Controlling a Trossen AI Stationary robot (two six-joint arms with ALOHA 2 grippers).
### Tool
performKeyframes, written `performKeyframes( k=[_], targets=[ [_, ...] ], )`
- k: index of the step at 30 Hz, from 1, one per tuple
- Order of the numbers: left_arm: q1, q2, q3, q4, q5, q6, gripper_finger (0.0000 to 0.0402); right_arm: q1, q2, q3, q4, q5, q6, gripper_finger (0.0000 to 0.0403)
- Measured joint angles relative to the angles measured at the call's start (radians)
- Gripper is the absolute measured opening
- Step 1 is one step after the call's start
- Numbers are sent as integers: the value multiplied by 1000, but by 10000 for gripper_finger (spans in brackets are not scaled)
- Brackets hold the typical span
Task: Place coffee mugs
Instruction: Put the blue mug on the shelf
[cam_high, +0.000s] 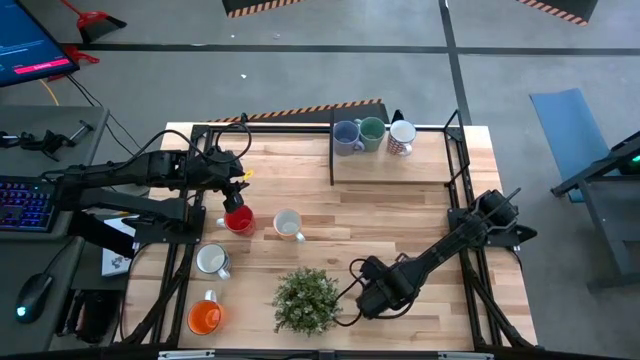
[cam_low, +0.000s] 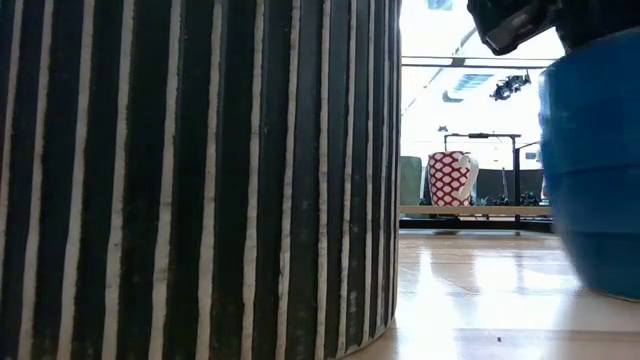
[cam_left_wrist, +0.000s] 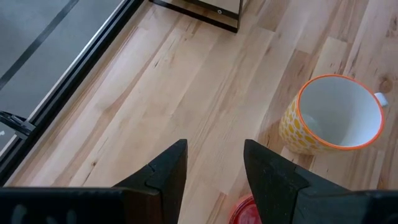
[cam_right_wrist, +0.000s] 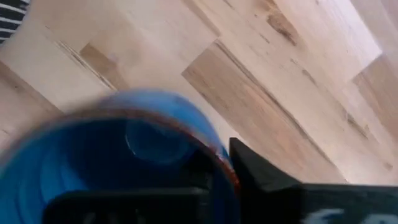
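Observation:
My right gripper (cam_high: 368, 300) is low over the table's near part, right of the potted plant (cam_high: 305, 298), and is shut on a blue mug (cam_right_wrist: 118, 155), which also shows in the low view as the blue mug (cam_low: 595, 160). My left gripper (cam_left_wrist: 214, 167) is open and hovers over the red mug (cam_high: 238, 219), whose rim (cam_left_wrist: 244, 210) shows below its fingers. A yellow-patterned mug (cam_left_wrist: 333, 115) stands just right of the red one. A cream mug (cam_high: 212, 260) and an orange mug (cam_high: 205, 317) stand near the left edge. Lavender-blue (cam_high: 346, 136), green (cam_high: 372, 132) and red-patterned (cam_high: 402, 137) mugs stand on a raised board. My right gripper holds the blue mug by its rim (cam_right_wrist: 214, 155), coming from above. One finger (cam_right_wrist: 264, 177) lies against the outside of the wall; the other is hidden by the mug and the gripper body. The mug stays upright, with its base (cam_low: 600, 285) down at the table top.
The striped plant pot (cam_low: 200, 180) stands close to the left of the blue mug. The raised board (cam_high: 395, 165) sits at the far edge inside a black frame (cam_high: 455, 150). Bare wood lies between the board and the plant.

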Motion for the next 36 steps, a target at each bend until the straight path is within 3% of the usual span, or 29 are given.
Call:
performKeyframes(
  k=[4, 8, 15, 18, 24, 28, 36],
  targets=[
    [0, 0, 0, 0, 0, 0, 147, 25, 1, 0, -3, 17, 125, 5],
    [0, 0, 0, 0, 0, -1, 147, 86, 1, 0, -41, 101, 358, 2],
    [0, 0, 0, 0, 0, 0, 147, 184, 2, 0, -228, 380, 813, 1],
    [0, 0, 0, 0, 0, 0, 147, 176, 1, 0, -410, 437, 907, 1],
    [0, 0, 0, 0, 0, 0, 147, 86, -75, -72, -472, 462, 820, 0],
    [0, 0, 0, 0, 0, -1, 147, 10, -145, -133, -461, 555, 758, 0],
    [0, 0, 0, 0, 0, -1, 147, -163, -318, -197, -465, 670, 476, 0]
  ],
)
